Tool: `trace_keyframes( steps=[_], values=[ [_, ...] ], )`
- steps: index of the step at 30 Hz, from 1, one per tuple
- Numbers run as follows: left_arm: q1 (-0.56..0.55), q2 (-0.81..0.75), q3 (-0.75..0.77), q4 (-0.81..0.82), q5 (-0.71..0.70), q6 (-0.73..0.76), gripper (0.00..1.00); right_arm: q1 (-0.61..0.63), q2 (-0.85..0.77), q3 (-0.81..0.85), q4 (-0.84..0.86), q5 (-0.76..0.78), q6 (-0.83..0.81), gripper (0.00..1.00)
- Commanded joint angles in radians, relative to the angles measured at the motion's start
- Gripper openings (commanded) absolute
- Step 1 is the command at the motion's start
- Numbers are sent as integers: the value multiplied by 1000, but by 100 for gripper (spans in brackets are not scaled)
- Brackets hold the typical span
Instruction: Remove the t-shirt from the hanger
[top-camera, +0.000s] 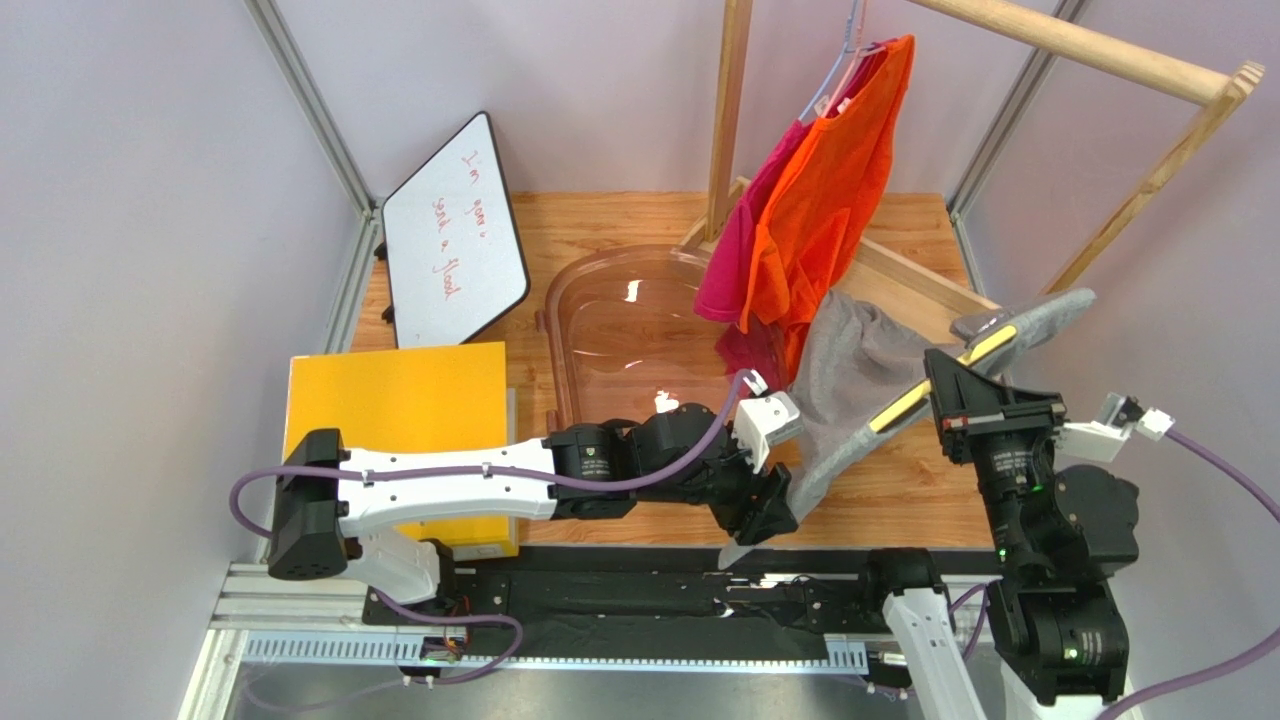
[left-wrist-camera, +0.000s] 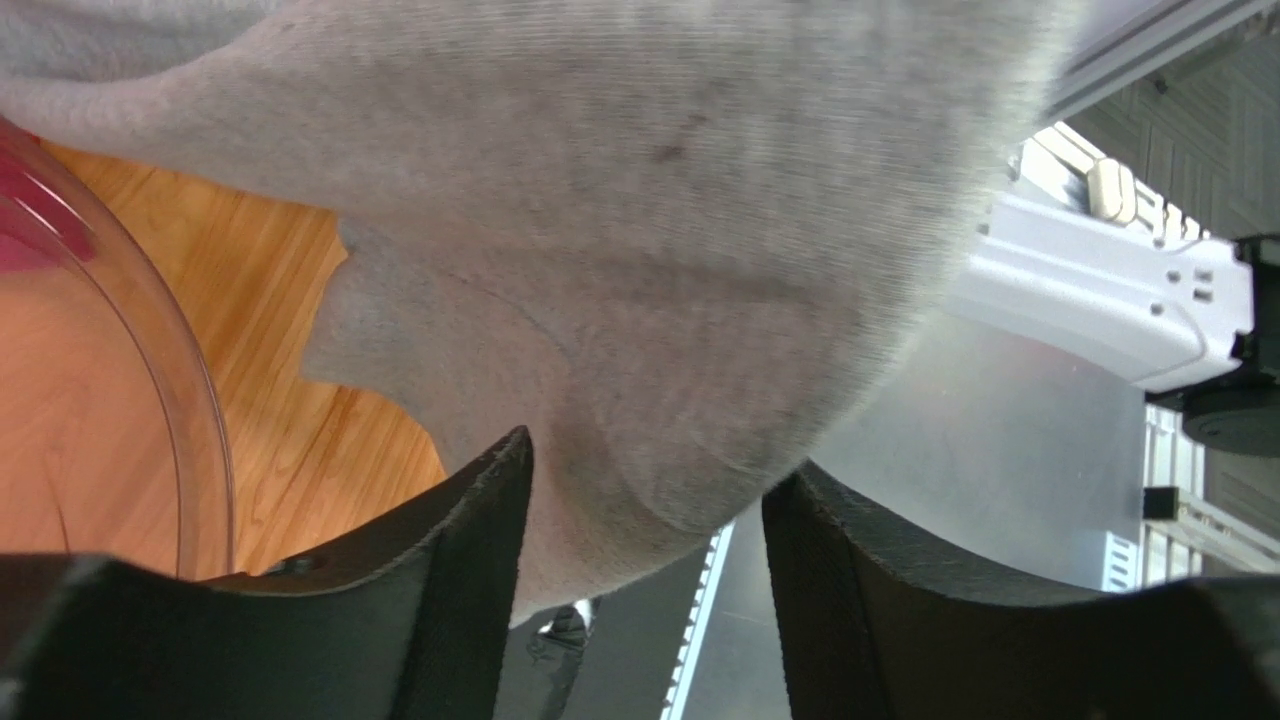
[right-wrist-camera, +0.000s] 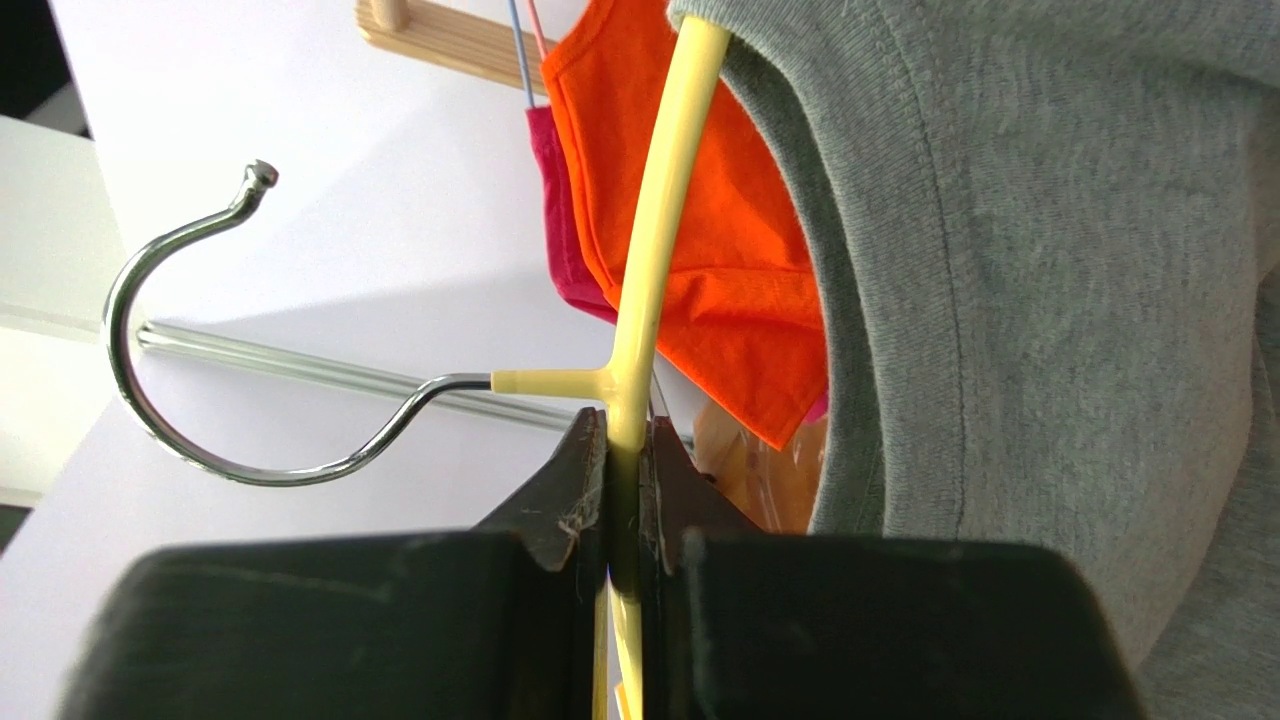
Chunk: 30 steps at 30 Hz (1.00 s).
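1. The grey t-shirt (top-camera: 845, 375) hangs right of centre in the top view, draped over a yellow hanger (top-camera: 902, 405) that runs on a slant from lower left to upper right.
2. One sleeve drops to the left gripper (top-camera: 769, 507), just below the middle of the frame.
3. In the left wrist view, the cloth fills the upper part of the frame and a fold of it sags into the gap between the 2 black fingers (left-wrist-camera: 451, 570).
4. The left jaws stand apart. The fold brushes the inner edge of the left-hand finger, and nothing is pinched.
5. The right gripper (right-wrist-camera: 624, 443) is clamped tight on the hanger's yellow bar, just below where the metal hook (right-wrist-camera: 181, 345) joins it.
6. In the right wrist view, the t-shirt's ribbed neckline curves along the right of that bar, in the right half of the frame.
7. An orange shirt (top-camera: 827, 210) and a pink shirt (top-camera: 751, 248) hang on the wooden rack (top-camera: 1082, 45) at upper centre, just above the t-shirt.
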<state>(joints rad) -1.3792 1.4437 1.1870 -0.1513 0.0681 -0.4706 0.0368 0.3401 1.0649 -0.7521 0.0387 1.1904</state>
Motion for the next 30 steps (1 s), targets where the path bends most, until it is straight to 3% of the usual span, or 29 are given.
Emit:
trace_keyframes(
  steps=[1,7,10,14,21,30],
  values=[
    [-3,21,14,45,-51,-37,58,0,-53,52,37,95,38,0],
    [-3,55,-66,142,-114,-126,48,2,-58,49,26,105,95,0],
    [-4,60,-47,110,-134,-115,32,0,-59,53,22,130,112,0],
    [-4,17,-85,91,-244,-131,0,0,-44,64,11,165,133,0],
    [-1,-106,-162,-33,-436,-189,0,0,-7,-5,45,179,202,0],
    [-1,-385,-329,-136,-596,-240,0,0,-29,-37,17,357,207,0]
  ],
)
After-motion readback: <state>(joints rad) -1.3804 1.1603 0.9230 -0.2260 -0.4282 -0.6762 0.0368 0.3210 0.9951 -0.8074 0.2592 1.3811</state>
